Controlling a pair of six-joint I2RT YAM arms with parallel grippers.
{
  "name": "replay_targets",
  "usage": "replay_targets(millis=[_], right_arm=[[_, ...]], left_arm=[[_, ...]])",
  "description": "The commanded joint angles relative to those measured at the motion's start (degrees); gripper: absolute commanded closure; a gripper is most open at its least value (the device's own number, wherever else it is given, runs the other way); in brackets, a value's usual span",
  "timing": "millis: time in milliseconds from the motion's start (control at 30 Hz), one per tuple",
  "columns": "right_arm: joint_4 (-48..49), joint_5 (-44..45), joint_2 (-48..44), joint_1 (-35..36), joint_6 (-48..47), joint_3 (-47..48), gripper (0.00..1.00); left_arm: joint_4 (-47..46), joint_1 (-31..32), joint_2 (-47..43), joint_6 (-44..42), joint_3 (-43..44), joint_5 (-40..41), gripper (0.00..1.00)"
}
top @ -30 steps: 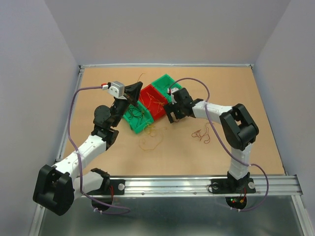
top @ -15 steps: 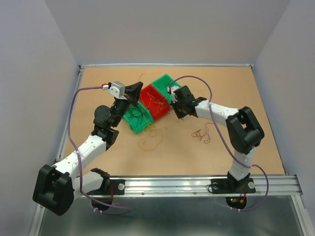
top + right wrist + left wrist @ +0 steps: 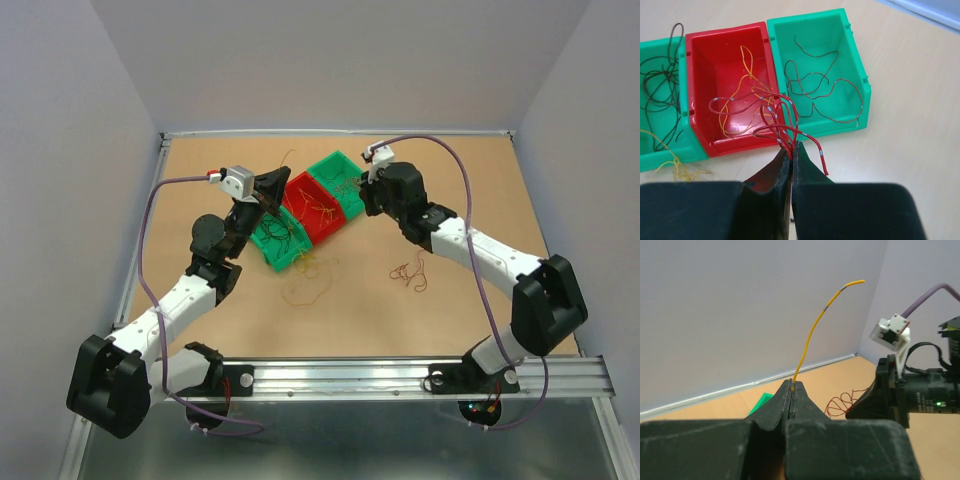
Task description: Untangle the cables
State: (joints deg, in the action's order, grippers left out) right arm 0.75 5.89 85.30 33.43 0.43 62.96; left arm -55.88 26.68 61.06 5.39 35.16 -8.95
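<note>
My left gripper (image 3: 792,386) pinches one yellow wire (image 3: 811,332) that sticks up in the air, and my right gripper (image 3: 791,149) squeezes a bunch of red wires (image 3: 774,116) above the red bin (image 3: 725,30) and green bin (image 3: 812,30), while more loose wires (image 3: 410,272) lie on the table (image 3: 520,180).

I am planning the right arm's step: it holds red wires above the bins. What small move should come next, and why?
Probably shift the right gripper a little toward the green bin that holds reddish wires, then open. Its shut jaws hold red wires hanging over the red bin's edge, and that bin holds yellow wires.
</note>
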Motion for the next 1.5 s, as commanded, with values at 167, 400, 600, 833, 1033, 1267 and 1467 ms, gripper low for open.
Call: replay_targets(millis=[167,400,600,833,1033,1267,1467], right_arm=[[9.1,5.4,21.7,-1.7,3.4,17.4,0.99],[1.3,13.6,36.8,-1.9,6.3,31.1,0.99],[-7.8,8.8,40.5,-1.9,3.3,34.8,0.9],[-7.4,9.8,33.6,-1.8,2.4,34.0,0.68],[-1.6,8.5,26.4,-1.9,3.2,26.8,0.41],[2.6,9.3,13.2,-1.8,4.4,13.0,0.03],[2.4,16.3,1.9,-1.9,8.7,1.4,0.0]], left_arm=[[-2.9,0.4,-0.4,-1.2,0.9,0.5,1.0],[-2.7,0.5,-0.8,-1.3,0.7,0.6,1.0],[-2.8,0.5,-0.7,-1.3,0.8,0.6,1.0],[-2.8,0.6,-0.2,-1.4,0.9,0.7,1.0],[-2.8,0.6,0.4,-1.4,1.1,0.7,1.0],[-2.7,0.7,0.6,-1.6,1.1,0.7,1.0],[-2.7,0.8,1.0,-1.3,1.3,0.3,1.0]])
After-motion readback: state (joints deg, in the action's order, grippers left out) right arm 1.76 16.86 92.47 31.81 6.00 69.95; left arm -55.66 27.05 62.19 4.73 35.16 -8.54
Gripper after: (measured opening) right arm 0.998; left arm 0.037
